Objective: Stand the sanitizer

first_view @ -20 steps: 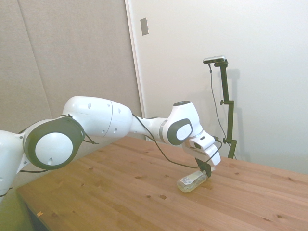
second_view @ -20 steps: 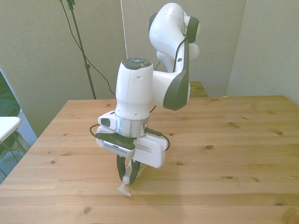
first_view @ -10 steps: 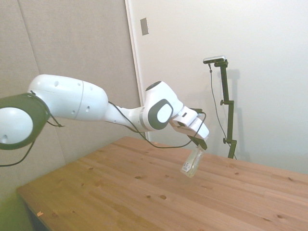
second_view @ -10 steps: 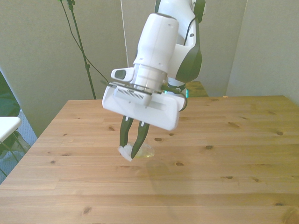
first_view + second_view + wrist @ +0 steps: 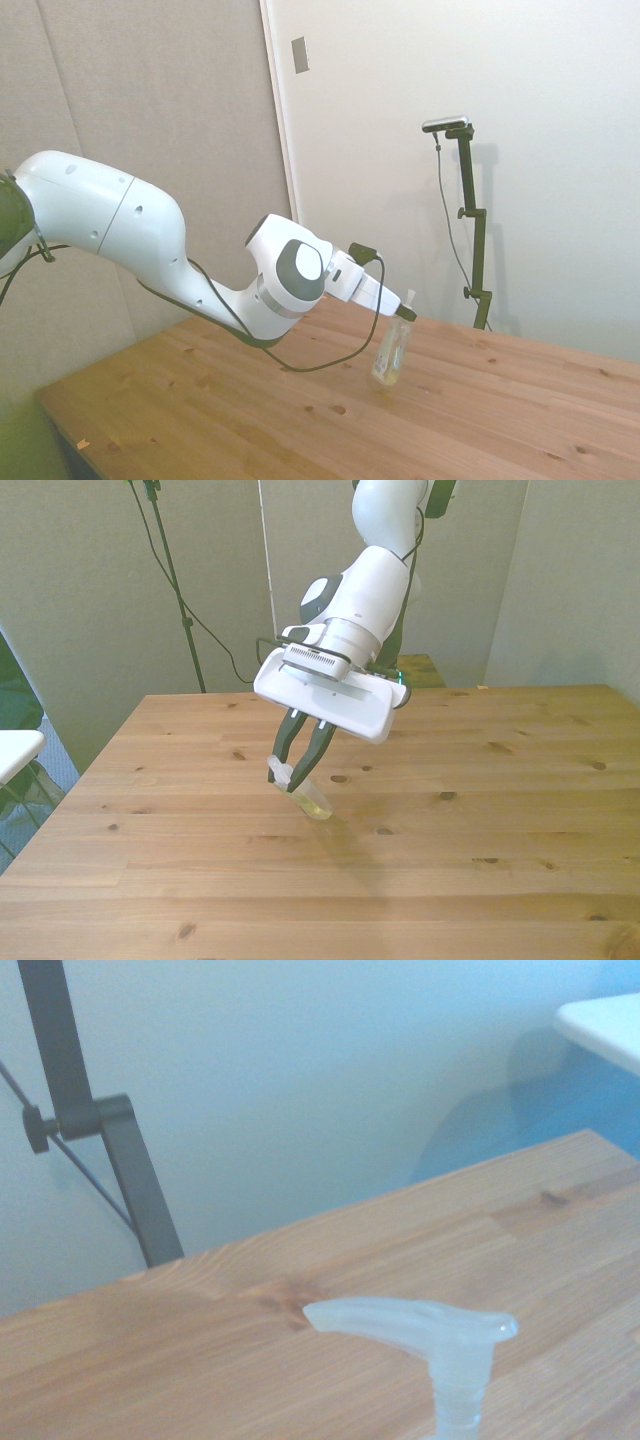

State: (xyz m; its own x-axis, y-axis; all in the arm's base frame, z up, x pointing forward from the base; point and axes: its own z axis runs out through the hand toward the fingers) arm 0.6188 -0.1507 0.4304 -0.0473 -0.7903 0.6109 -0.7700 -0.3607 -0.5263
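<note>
The small clear plastic sanitizer bottle of pale yellowish gel (image 5: 391, 352) hangs nearly upright, pump end up, its base at or just above the wooden table (image 5: 520, 420) (the side view cannot settle whether it touches). Its white pump top (image 5: 408, 299) pokes up past the fingertips, nozzle out to one side. In the front view the bottle (image 5: 313, 801) slants, its base toward the front view's right and its pump (image 5: 279, 772) toward the front view's left. Up close from the wrist, the pump head (image 5: 420, 1325) fills the foreground, translucent white, spout (image 5: 345, 1317) stretched sideways over the wood grain, neck (image 5: 456, 1410) running out of frame.

The white Franka arm's two-finger gripper (image 5: 302, 771) is clamped on the bottle's neck just under the pump; both dark fingers (image 5: 322, 746) converge on it from above. From the side, the gripper (image 5: 405, 313) reaches in almost level, the white hand (image 5: 365, 291) behind it and a black cable (image 5: 330, 350) looping below the wrist.

The bottle sits over the middle of the table, well apart from every edge.
</note>
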